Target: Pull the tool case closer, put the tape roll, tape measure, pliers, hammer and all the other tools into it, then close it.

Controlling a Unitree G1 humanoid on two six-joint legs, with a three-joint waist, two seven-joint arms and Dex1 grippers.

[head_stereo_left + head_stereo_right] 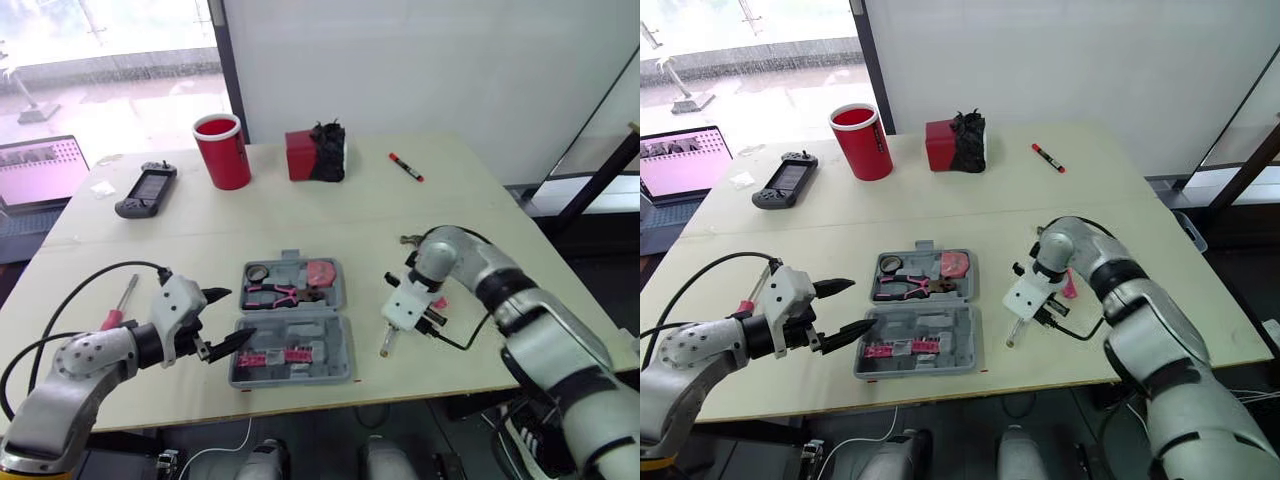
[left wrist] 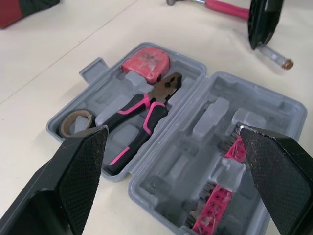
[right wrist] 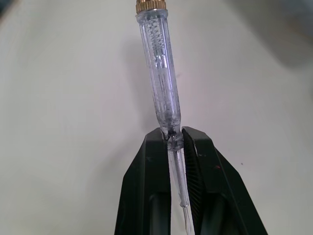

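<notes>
From the head camera, you are looking at the tool case (image 1: pixel 300 328) lying open on the table (image 1: pixel 330 210), close to the near edge. Your left gripper (image 1: pixel 238 314) is hovering just beside its left side with the fingers spread wide and holding nothing. A red-handled screwdriver (image 1: pixel 113 319) is waiting on the table farther left.

In the left wrist view, the pliers (image 2: pixel 142 115), tape measure (image 2: pixel 145 61) and tape roll (image 2: pixel 76 122) are sitting in their moulded pockets, while the hammer (image 2: pixel 222 7) is lying on the table beyond the case.

In the right wrist view, your right gripper (image 3: pixel 172 134) is pinching a clear screwdriver (image 3: pixel 159 73) at the thin neck where handle meets shaft, with the brass-capped handle pointing away from the fingers. You are likely carrying something light and stiff, but the smooth plastic is probably slippery, and a hold this narrow could be letting it swivel. Gripping the thicker handle would likely be steadier before you are lowering it into a slot.
</notes>
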